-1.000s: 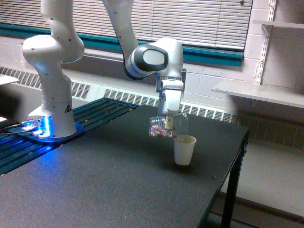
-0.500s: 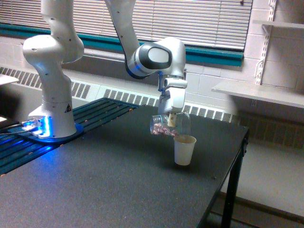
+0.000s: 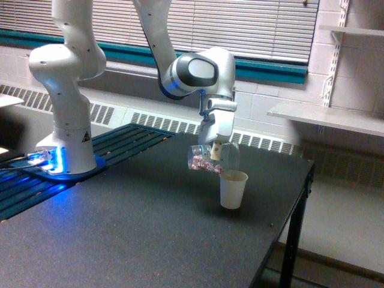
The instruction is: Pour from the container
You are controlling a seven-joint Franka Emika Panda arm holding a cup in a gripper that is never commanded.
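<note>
The container (image 3: 211, 158) is a clear plastic cup lying almost on its side, with pinkish-brown bits (image 3: 203, 165) gathered along its lower wall. My gripper (image 3: 216, 150) is shut on the container and holds it in the air. Its mouth faces the exterior view's right and sits just above the rim of an off-white paper cup (image 3: 233, 189). The paper cup stands upright on the dark table (image 3: 132, 234). What lies inside the paper cup is hidden.
The arm's white base (image 3: 66, 126) stands at the exterior view's left on a blue-lit mount. The table's edge (image 3: 288, 222) runs close to the paper cup on the exterior view's right. A shelf (image 3: 330, 117) juts from the wall beyond.
Over the last second the gripper and container rose a little and shifted slightly toward the exterior view's right. Little differs since half a second ago.
</note>
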